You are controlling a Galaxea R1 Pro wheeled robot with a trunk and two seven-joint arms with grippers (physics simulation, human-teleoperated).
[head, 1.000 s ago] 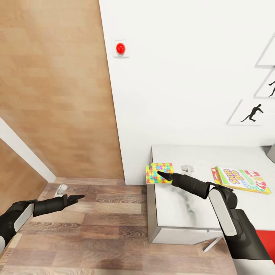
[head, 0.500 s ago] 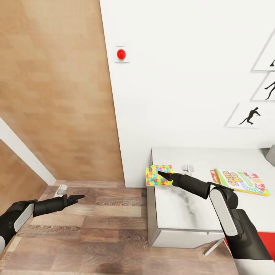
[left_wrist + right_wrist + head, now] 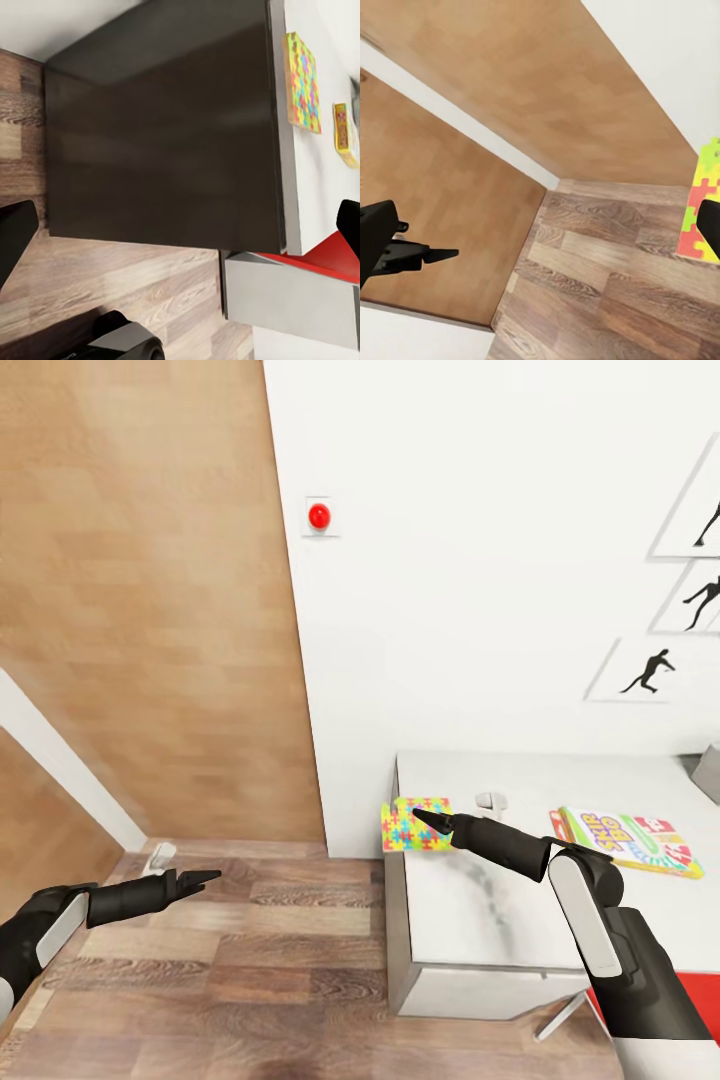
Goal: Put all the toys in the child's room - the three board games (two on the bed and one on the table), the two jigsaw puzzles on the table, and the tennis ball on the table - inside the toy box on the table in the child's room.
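A jigsaw puzzle (image 3: pixel 405 830) with multicolour pieces lies at the far left corner of the white table (image 3: pixel 470 900), slightly over its edge. My right gripper (image 3: pixel 420 817) hovers open just above it, holding nothing. In the right wrist view the puzzle (image 3: pixel 701 195) sits beside one fingertip (image 3: pixel 709 225), not between the jaws. A board game (image 3: pixel 625 840) with a green edge lies farther right on the table. A grey corner of the toy box (image 3: pixel 710 772) shows at the right edge. My left gripper (image 3: pixel 203 878) is open over the wood floor. The tennis ball and the bed are out of view.
A white wall (image 3: pixel 480 610) with a red button (image 3: pixel 319 516) and black silhouette pictures (image 3: pixel 650 670) stands behind the table. A wood-panel wall (image 3: pixel 150 610) lies to the left. A small white object (image 3: pixel 490 800) sits on the table. Something red (image 3: pixel 690 980) is under its right side.
The whole picture has shifted down and slightly left, so the camera moved. Both arms hold the same pose. The puzzle stays on the table.
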